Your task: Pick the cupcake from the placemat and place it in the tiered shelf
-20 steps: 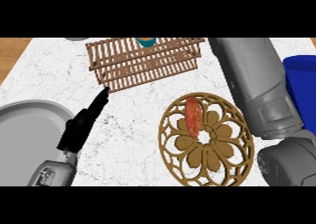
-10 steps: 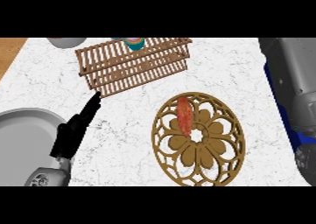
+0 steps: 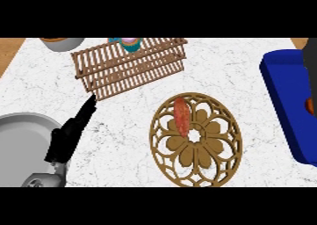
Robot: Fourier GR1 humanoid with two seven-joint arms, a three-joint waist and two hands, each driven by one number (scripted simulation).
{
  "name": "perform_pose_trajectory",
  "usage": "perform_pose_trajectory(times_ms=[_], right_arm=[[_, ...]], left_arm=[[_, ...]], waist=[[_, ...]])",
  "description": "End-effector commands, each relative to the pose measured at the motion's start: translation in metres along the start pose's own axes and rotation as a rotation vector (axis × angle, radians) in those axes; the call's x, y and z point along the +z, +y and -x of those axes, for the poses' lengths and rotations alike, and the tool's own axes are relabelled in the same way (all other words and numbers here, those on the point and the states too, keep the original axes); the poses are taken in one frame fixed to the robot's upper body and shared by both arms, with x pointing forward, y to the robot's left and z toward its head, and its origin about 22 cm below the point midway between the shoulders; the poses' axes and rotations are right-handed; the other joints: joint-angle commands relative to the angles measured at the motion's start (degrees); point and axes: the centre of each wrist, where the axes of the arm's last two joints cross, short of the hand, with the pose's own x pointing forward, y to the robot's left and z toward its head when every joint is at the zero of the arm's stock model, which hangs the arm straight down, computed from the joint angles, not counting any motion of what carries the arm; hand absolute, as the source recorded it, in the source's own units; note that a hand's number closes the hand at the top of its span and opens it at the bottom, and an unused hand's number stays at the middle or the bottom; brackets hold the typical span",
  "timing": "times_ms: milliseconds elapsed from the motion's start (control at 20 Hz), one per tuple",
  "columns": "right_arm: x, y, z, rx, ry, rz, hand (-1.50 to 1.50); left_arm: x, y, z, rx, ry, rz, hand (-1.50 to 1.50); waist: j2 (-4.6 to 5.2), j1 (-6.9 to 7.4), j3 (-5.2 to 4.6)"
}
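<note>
The cupcake (image 3: 127,43), with a teal wrapper and pink top, stands at the far edge of the wooden slatted tiered shelf (image 3: 131,66), at the top middle of the head view. Its lower part shows in front of the slats. The round brown openwork placemat (image 3: 195,139) lies nearer, right of centre. A reddish sausage-shaped item (image 3: 181,117) rests on the mat's upper left. The black left hand shows at the lower left. Only a dark grey strip of the right forearm (image 3: 314,61) appears at the right edge.
A blue box-like object (image 3: 289,101) fills the right side. A grey dish lies at the lower left, the black left hand pointing at the shelf. A bowl (image 3: 62,42) sits at the top left.
The grey right forearm that covered the right side has drawn back almost out of view, uncovering the blue object. The shelf, mat and dish have not moved on the counter.
</note>
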Motion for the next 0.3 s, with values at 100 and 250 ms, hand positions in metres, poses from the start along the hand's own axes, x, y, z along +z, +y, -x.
perform_pose_trajectory(times_ms=[100,250], right_arm=[[-0.002,-0.041,0.007,0.066,-0.022,-0.068,-1.50],[-0.001,-0.052,0.013,0.074,0.017,-0.068,-1.50]], left_arm=[[0.020,0.011,0.032,0.020,0.128,-0.035,0.00],[0.018,0.018,0.035,0.022,0.141,-0.025,0.00]], waist=[[0.40,0.12,-0.72],[0.36,-0.07,-0.74]])
